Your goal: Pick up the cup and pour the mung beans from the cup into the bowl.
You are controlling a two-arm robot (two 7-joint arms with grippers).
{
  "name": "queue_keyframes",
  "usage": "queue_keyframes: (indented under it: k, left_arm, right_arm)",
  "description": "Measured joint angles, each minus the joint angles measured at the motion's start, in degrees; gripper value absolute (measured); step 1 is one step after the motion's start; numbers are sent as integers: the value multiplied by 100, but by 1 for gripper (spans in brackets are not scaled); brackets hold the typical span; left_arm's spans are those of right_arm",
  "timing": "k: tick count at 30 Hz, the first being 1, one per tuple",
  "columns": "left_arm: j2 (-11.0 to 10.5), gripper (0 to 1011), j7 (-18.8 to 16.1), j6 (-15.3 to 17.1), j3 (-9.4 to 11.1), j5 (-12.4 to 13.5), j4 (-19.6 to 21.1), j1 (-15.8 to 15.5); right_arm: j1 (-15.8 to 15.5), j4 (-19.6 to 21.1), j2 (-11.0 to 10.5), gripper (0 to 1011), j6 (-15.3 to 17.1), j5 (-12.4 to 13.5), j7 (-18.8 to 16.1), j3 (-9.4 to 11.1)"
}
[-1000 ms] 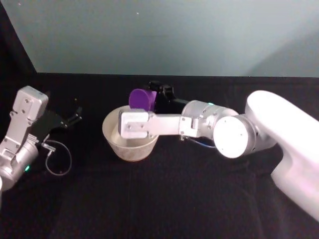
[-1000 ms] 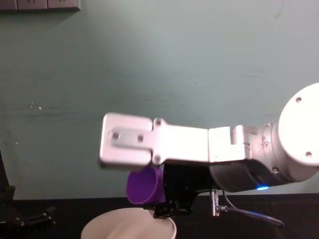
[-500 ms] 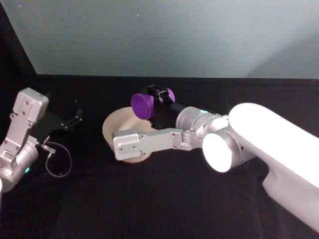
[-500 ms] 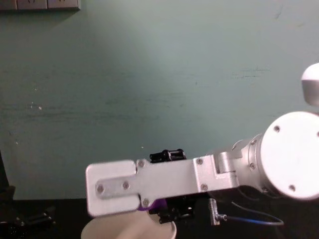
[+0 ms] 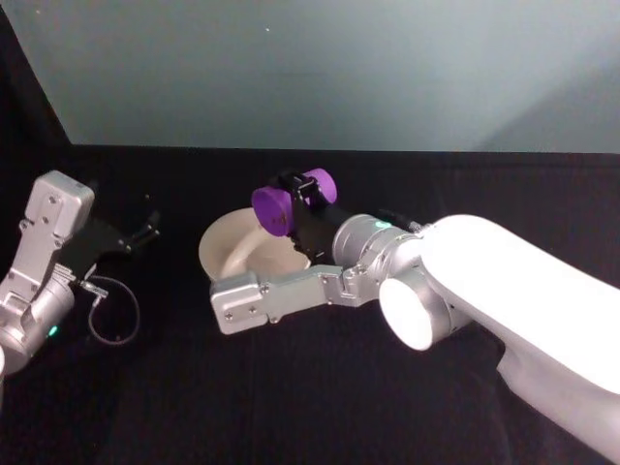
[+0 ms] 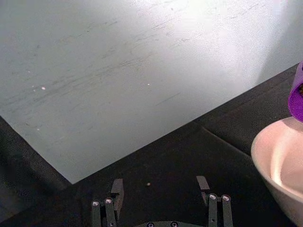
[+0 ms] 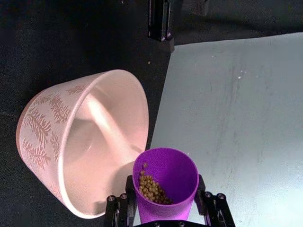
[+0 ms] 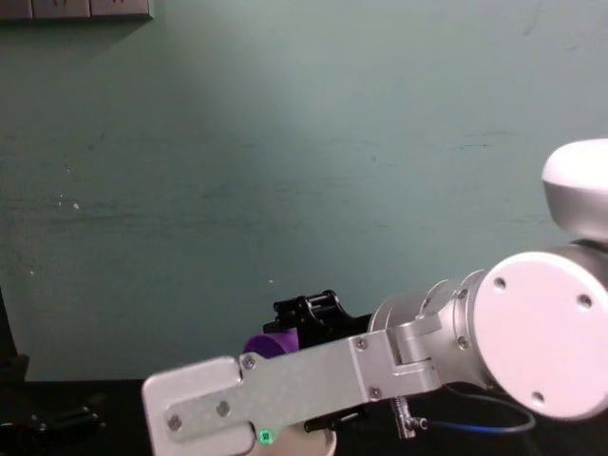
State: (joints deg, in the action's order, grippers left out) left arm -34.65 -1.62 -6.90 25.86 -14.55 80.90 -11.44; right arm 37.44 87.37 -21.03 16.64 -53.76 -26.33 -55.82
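While the right gripper [image 7: 165, 211] clamps the cup [image 7: 165, 187] between its fingers, one on either side of the purple wall, the pour is, as I judge it, only beginning. In the right wrist view the mung beans [image 7: 150, 188] lie in a heap against the cup's inner wall, short of the lip, and I see none in the part of the bowl [image 7: 43, 126] that shows. From the head view the right gripper [image 5: 302, 197] holds the cup [image 5: 281, 203] tipped well over, above the far rim of the bowl [image 5: 225, 244], which sits on the black cloth [image 5: 291, 407].

To do this step well, the wrist should roll on slowly, so that the beans slide out in a thin stream and not in one rush. They are small, hard and round, so I expect them to bounce off the smooth inside. The lip should come low and hang inside the rim, toward the bowl's middle, before the last of the tilt. At present the cup looks close to the rim's edge, and a stream falling there could spill onto the cloth. The grip should stay firm, since the tapered plastic could slip as it turns.

Well apart on the robot's left, the left gripper [image 6: 161, 208] rests near the cloth with its fingers spread and nothing between them.
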Motion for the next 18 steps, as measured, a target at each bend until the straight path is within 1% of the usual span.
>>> queue_keyframes:
  k: [4,8,14,18]
  left_arm:
    - [0,1000,0,0,0,0,0,0]
    - [0,1000,0,0,0,0,0,1]
    - [0,1000,0,0,0,0,0,0]
    - [0,1000,0,0,0,0,0,0]
  right_arm:
    - [2,-8,16,724,-24,-127,-23,-21]
    - [10,-5,23,726,-45,-314,-70,-68]
    - [9,7,39,726,-75,-503,-127,-90]
    - [-11,22,52,726,-90,-576,-161,-87]
